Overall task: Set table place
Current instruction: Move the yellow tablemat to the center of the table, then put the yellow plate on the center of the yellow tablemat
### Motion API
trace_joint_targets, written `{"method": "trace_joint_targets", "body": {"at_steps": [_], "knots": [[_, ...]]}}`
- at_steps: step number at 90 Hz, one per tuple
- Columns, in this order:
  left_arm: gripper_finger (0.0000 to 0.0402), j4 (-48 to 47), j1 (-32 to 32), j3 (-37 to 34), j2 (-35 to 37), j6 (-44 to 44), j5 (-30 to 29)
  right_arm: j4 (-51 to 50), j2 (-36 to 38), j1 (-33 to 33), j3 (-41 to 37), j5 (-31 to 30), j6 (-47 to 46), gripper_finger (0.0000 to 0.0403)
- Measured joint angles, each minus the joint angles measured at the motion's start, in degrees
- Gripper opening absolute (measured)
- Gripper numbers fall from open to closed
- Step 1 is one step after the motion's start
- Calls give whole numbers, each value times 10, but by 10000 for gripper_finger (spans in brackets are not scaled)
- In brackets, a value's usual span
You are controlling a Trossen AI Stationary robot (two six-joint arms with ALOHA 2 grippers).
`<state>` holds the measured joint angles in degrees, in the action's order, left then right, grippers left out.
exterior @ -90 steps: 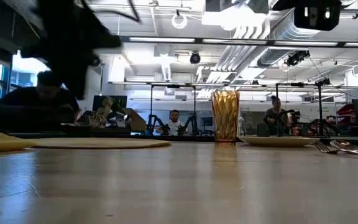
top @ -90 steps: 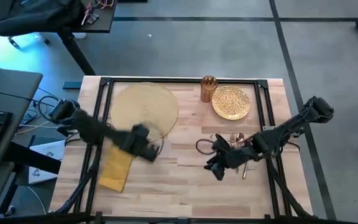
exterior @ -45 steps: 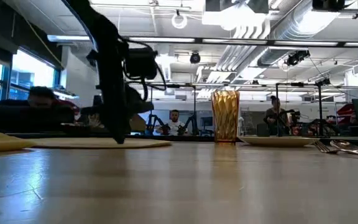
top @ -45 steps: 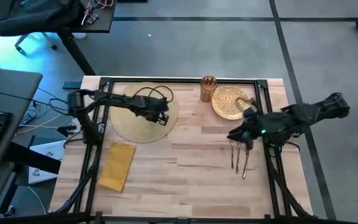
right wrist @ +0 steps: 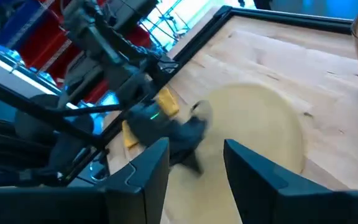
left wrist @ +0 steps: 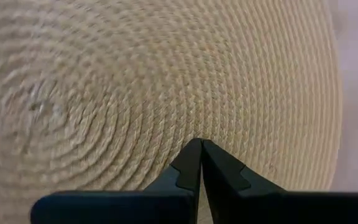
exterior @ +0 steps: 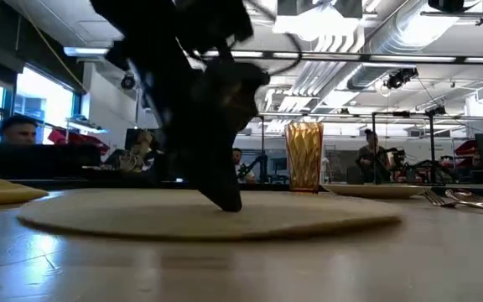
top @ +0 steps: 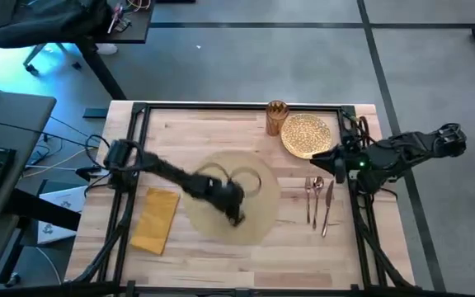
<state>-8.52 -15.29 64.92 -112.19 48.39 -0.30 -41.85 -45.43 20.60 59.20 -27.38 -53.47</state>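
While the placemat [top: 225,198] lies flat near the middle of the worktop [top: 246,247], the left hand [top: 236,216] is pressed down on its woven surface, fingertips closed together with nothing between them, as the left wrist view shows. The mat is best slid by steady downward pressure, so that the weave is dragged without buckling; whether the tips catch the weave or only rest on it cannot quite be told. Beside the placemat, on the right arm's side, cutlery [top: 318,198] is laid; beyond that, the gold plate [top: 307,135] and cup [top: 276,117] stand. The right hand [top: 326,162] is held above the plate's near edge, fingers apart and empty. A napkin [top: 155,219] lies at the mat's other side.
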Motion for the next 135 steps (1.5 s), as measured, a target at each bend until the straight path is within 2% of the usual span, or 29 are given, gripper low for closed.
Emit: {"method": "trace_joint_targets", "body": {"at_steps": [18,27,42,50,61,73,82,90,103,114,123,135], "knots": [[0,-121,-51,73,27,9,-125,-3,-44,-3,0,0,-33,137],[0,-168,-57,77,33,10,-153,-6,-61,-15,0,3,-58,137],[0,-149,-39,38,17,2,-152,-4,-80,-30,0,11,-97,137],[0,-106,-22,16,9,-29,-143,-15,-90,-34,0,-9,-123,137],[0,-80,9,12,18,-64,-116,-76,-94,-56,0,-18,-185,137],[0,-84,30,30,54,-92,-107,-180,-92,-111,27,20,-190,137],[0,-83,38,41,91,-112,-106,-271,-93,-198,65,66,-131,137],[0,-95,45,49,125,-128,-116,-312,-93,-318,79,134,-13,137],[0,-114,61,63,190,-136,-140,-298,-121,-558,67,255,219,137],[0,-121,78,63,232,-138,-142,-249,-199,-735,61,388,375,138],[0,-123,93,64,262,-134,-151,-230,-280,-829,61,442,458,143],[0,-128,111,63,287,-123,-156,-190,-375,-894,60,443,516,165]]}}
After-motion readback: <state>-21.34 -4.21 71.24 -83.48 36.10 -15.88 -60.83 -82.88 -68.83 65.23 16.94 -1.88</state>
